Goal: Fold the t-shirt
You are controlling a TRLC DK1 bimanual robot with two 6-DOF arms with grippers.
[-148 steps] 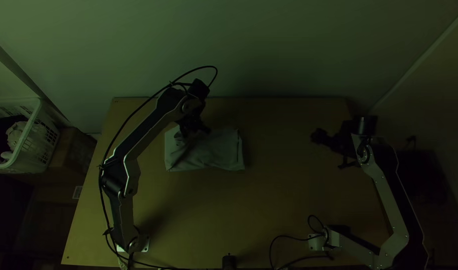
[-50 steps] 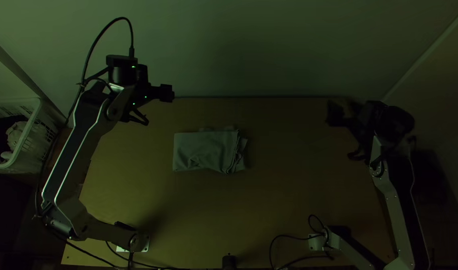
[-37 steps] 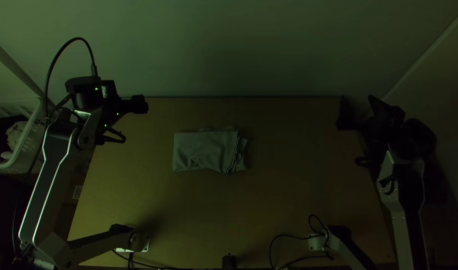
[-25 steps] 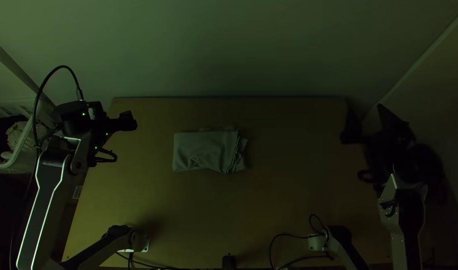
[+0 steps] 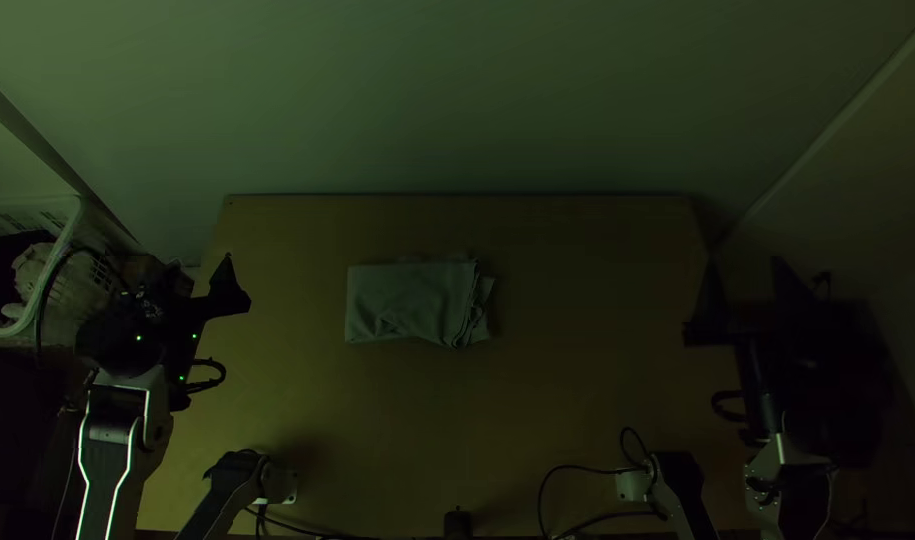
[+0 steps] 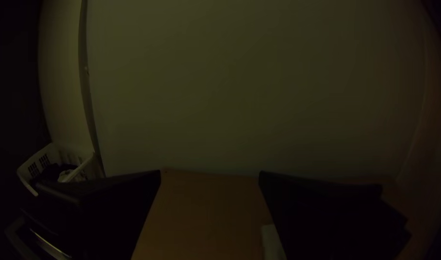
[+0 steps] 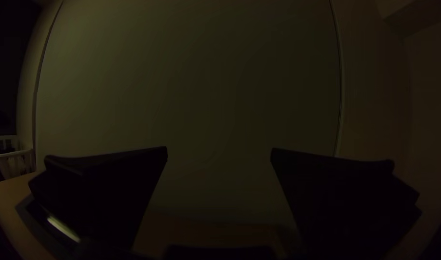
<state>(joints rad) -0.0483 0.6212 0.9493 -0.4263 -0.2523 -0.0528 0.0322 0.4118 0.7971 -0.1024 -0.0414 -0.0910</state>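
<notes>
The grey-green t-shirt (image 5: 409,302) lies folded into a small rectangle in the upper middle of the table, with loose layered edges at its right end and a small crease low on its left half. My left gripper (image 5: 189,268) is at the table's left edge, well apart from the cloth; in the left wrist view the left gripper (image 6: 210,172) stands open, and a pale part of the shirt (image 6: 272,240) shows beside one finger. Over the right edge is my right gripper (image 5: 745,268). The right wrist view has the right gripper (image 7: 219,148) open, nothing between its fingers.
A white basket (image 5: 69,232) holding cloth stands off the table's left side. Cables (image 5: 587,471) lie near the right arm's base. A small black object (image 5: 458,524) sits at the near edge. The pale wall (image 5: 457,100) rises behind the table (image 5: 567,400).
The left arm has left the shirt and swung to the left edge, then toward its base. The right arm has drawn back rightward and up. The shirt's left end has shifted slightly right.
</notes>
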